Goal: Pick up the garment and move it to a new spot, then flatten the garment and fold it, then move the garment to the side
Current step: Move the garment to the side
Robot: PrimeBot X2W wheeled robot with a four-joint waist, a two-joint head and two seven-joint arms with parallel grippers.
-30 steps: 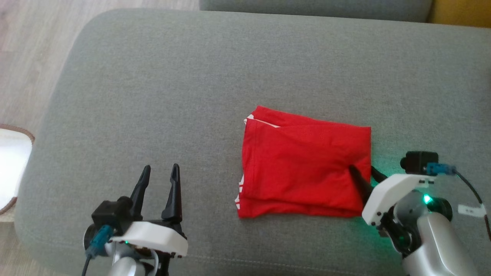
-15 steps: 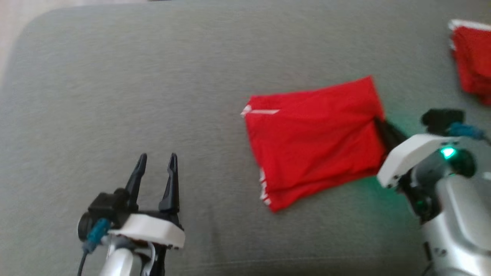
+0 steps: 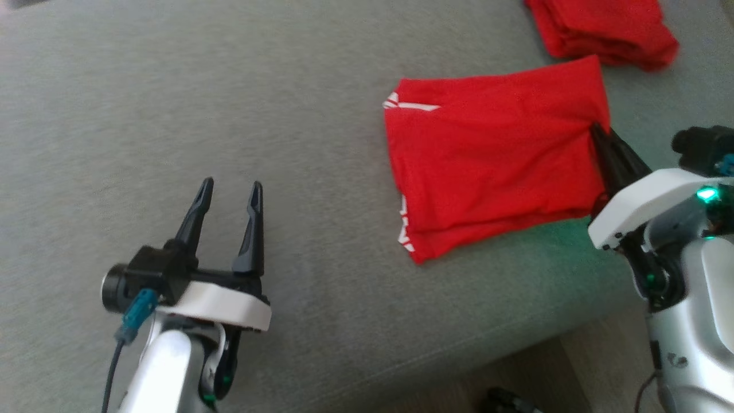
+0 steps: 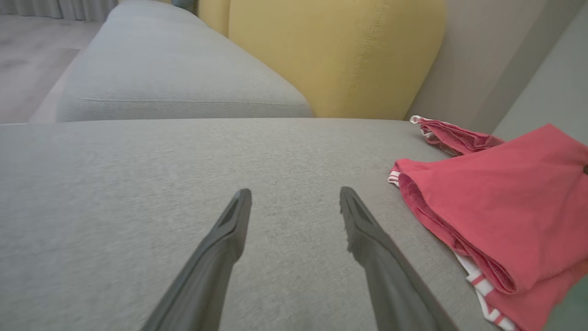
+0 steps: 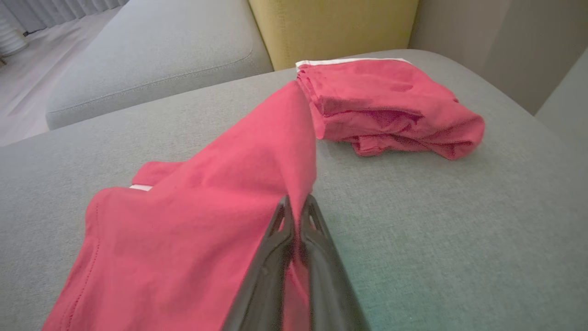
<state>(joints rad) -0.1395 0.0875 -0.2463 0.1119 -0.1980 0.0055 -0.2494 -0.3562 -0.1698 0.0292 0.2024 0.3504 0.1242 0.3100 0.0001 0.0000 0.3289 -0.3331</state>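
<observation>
Here, a grey sofa (image 3: 172, 103) is seen, with a yellow cushion (image 4: 330, 55) at its back. The folded red garment (image 3: 493, 149) is laid on the seat, near the front edge. A second red pile (image 3: 602, 26) is placed just beside its far corner. The garment's right edge is pinched and raised a little by the clenched right gripper (image 3: 596, 133). The left gripper (image 3: 231, 184) is held spread and empty, well apart from the garment.
</observation>
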